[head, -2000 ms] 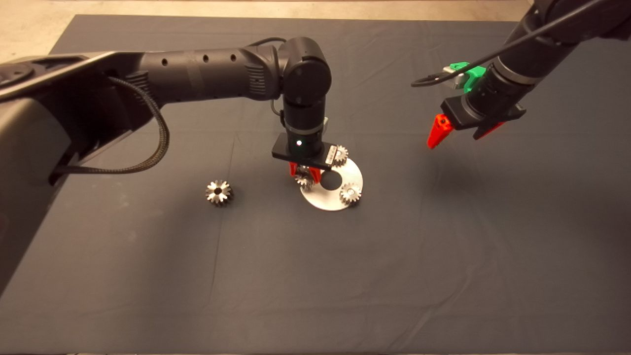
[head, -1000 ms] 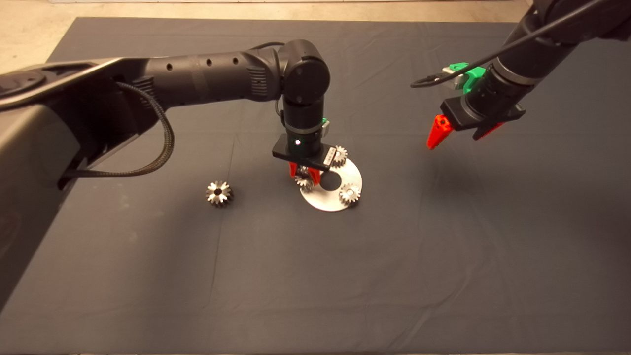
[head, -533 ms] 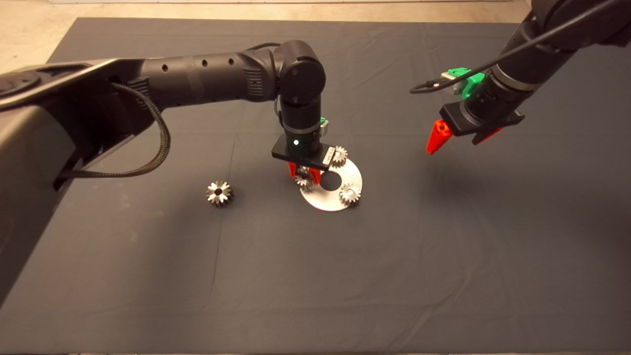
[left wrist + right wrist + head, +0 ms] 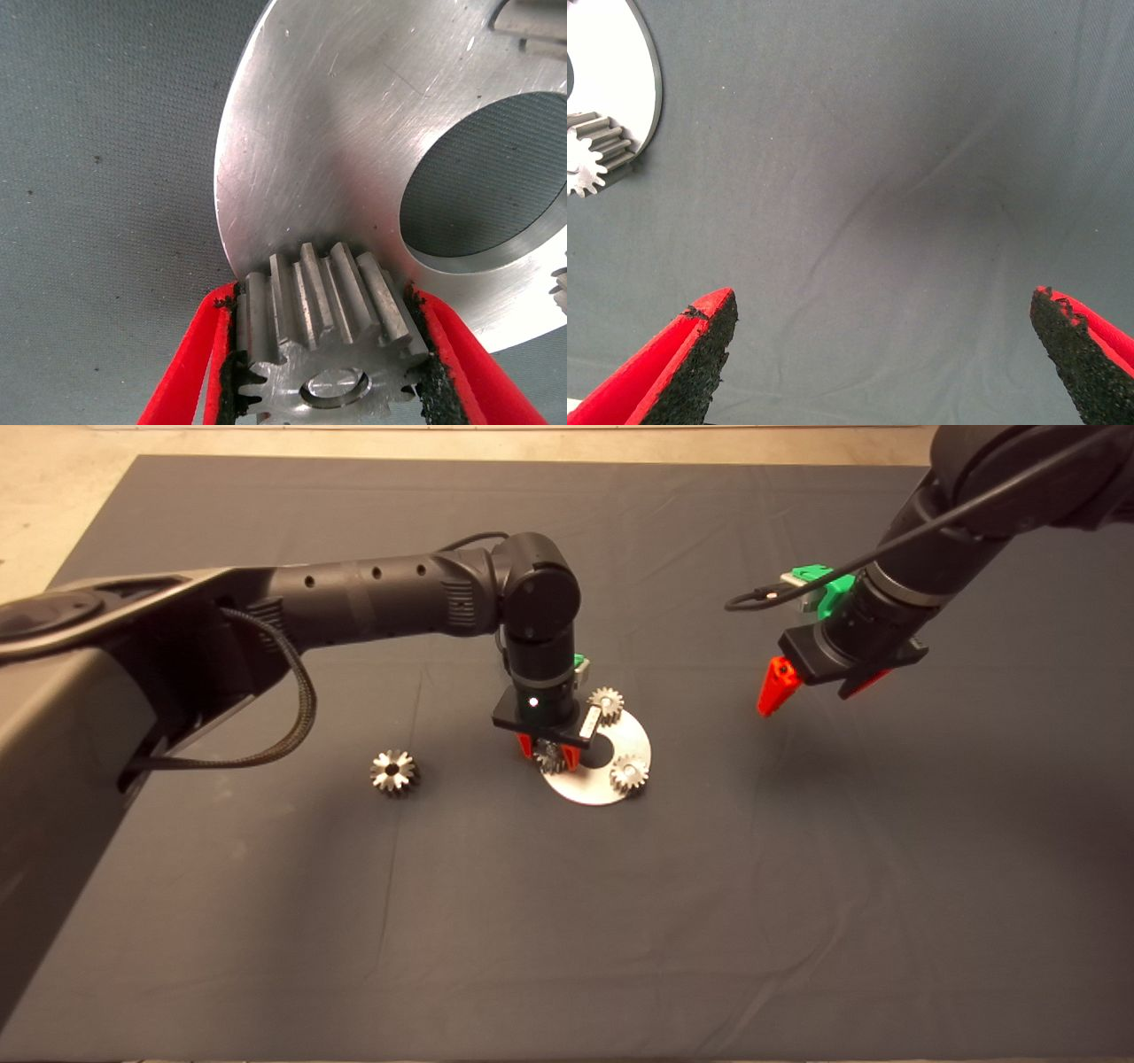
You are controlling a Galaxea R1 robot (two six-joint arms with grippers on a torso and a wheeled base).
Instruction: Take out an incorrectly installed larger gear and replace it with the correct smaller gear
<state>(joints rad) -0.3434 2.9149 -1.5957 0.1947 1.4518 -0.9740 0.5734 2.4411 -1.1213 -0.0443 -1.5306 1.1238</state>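
The smaller gear (image 4: pixel 326 332) is clamped between the pads of the left gripper (image 4: pixel 548 751) at the edge of the round metal plate (image 4: pixel 631 737); in the head view it is mostly hidden by the wrist. The larger gear (image 4: pixel 393 771) lies apart on the mat (image 4: pixel 567 921). The right gripper (image 4: pixel 890 354) is held spread above bare mat, one finger largely hidden from above.
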